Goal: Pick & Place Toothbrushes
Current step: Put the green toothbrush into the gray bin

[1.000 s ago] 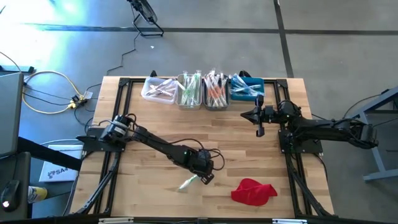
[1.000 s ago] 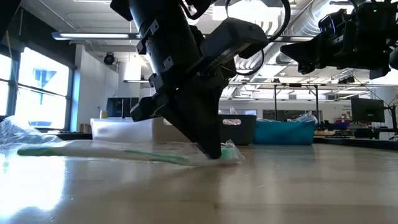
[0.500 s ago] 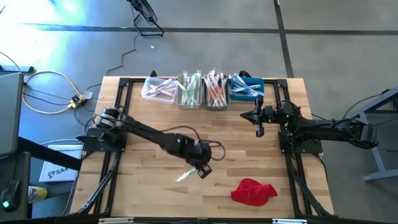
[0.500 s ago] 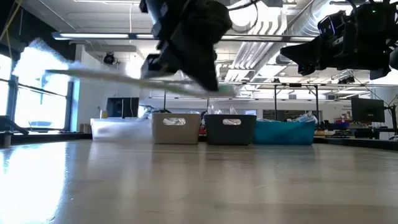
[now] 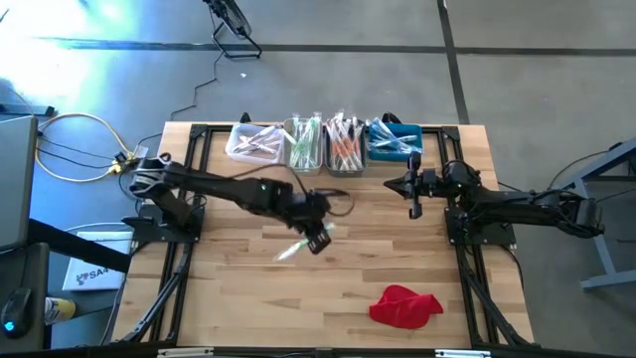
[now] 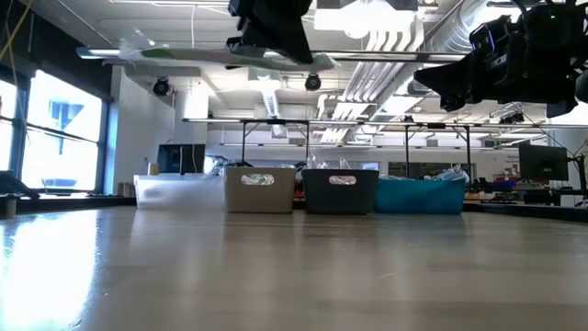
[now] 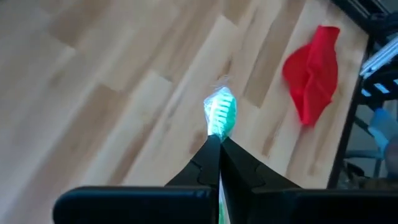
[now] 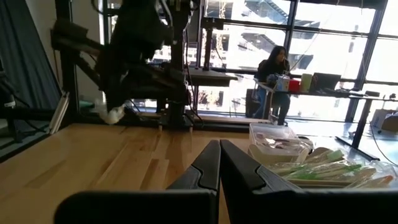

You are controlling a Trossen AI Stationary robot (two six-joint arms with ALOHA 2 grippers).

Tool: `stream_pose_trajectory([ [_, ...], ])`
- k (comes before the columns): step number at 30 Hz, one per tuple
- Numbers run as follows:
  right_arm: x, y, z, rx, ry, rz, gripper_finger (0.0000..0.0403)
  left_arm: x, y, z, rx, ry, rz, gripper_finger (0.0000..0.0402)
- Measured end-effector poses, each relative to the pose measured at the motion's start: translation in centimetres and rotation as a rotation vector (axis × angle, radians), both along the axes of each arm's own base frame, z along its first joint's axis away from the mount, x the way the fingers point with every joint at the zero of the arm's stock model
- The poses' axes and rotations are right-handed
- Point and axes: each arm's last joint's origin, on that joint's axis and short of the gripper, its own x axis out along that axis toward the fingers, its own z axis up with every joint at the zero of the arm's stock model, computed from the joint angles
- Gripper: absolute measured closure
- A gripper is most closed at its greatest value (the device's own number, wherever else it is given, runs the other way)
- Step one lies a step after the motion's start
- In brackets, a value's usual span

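Green toothbrush [image 5: 295, 250] lifted off the table [image 5: 238, 298], pinched in the closed left gripper [image 5: 318, 240].
Its handle juts sideways from the fingers; the right gripper [image 5: 414, 207], shut and empty, waits beside the blue bin [image 5: 395, 142].

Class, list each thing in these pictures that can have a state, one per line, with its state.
Left hand: shut on the green toothbrush, raised.
Green toothbrush: wrapped, held clear of the table.
Right hand: shut, empty, waiting.
Four bins: upright, holding toothbrushes.
Red cloth: crumpled on the table.
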Motion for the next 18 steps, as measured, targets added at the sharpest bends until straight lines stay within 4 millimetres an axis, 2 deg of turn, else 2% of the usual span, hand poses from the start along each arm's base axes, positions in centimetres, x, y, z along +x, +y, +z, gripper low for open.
stream_pose_trajectory([
  [8, 0.0, 0.0, 0.0, 0.002, 0.004, 0.0, 0.0401, -1.5, 4.6, 3.0, 0.089, -0.098, 0.027, 0.0401],
  [18, 0.0, 0.0, 0.0, -0.007, 0.001, -0.001, 0.0401, -2.2, 11.1, 4.1, 0.204, -0.158, 0.106, 0.0401],
])
